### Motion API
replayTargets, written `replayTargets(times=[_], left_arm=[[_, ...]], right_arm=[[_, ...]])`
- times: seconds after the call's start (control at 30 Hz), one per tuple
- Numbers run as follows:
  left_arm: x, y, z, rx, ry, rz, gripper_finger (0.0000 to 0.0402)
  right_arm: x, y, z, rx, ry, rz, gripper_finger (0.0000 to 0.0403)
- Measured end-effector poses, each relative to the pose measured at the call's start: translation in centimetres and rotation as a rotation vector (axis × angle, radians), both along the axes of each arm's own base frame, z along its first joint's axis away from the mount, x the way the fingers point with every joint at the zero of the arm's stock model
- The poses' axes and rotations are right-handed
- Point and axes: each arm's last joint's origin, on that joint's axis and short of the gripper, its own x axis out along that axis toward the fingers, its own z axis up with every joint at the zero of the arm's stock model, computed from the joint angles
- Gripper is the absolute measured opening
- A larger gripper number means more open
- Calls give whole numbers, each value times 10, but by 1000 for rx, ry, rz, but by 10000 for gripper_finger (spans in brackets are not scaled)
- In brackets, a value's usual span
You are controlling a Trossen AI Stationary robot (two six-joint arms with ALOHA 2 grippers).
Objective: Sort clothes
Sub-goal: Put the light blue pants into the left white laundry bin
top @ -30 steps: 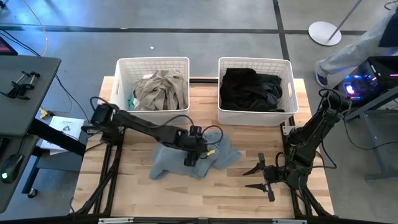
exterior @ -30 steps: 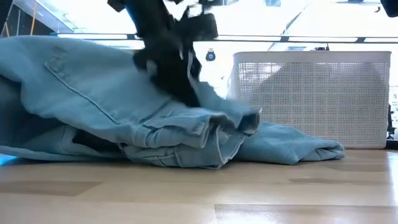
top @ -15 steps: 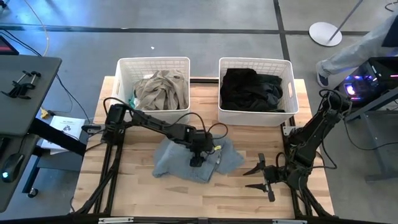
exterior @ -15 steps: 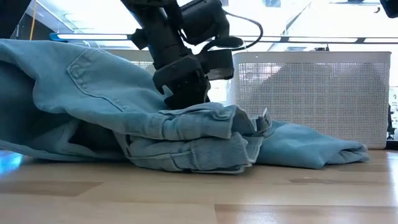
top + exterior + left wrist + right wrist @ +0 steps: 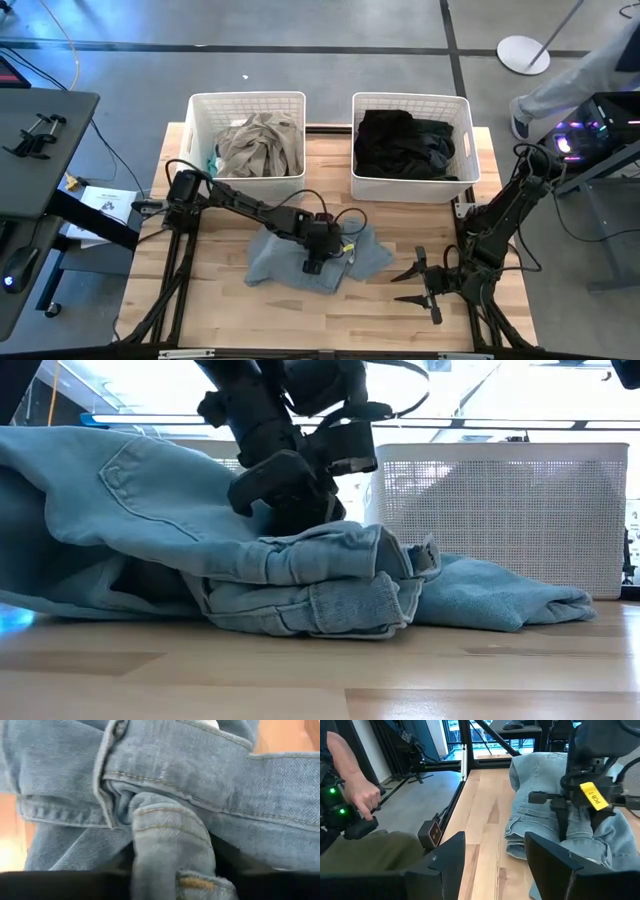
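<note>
One denim garment point(image 5: 300, 258) | under left pincer point(image 5: 313, 265) | fold pinched

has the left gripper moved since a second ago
Yes. In the high view the left gripper has lowered onto the denim garment.

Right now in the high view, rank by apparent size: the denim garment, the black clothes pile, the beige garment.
1. Denim garment, spread on the table.
2. Black clothes pile.
3. Beige garment.
The last two look close; the black pile fills its basket more.
</note>
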Motion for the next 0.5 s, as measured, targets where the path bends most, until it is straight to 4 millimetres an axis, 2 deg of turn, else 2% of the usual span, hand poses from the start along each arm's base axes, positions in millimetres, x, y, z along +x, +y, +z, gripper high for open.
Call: replayTargets(times=[0.07, 0.1, 0.3, 0.4, 0.5], left_arm=[[0, 1, 0, -30, 4, 17, 88], [0, 2, 0, -57, 8, 20, 79], [3, 12, 5, -207, 13, 95, 79], [2, 16, 31, -227, -33, 137, 79], [-6, 20, 66, -257, -74, 182, 79]], right_arm=[[0, 0, 0, 1, 0, 2, 193], [0, 0, 0, 1, 2, 5, 193], [0, 0, 0, 23, 8, 7, 193], [0, 1, 0, 29, 10, 10, 193], [0, 1, 0, 27, 10, 10, 193]])
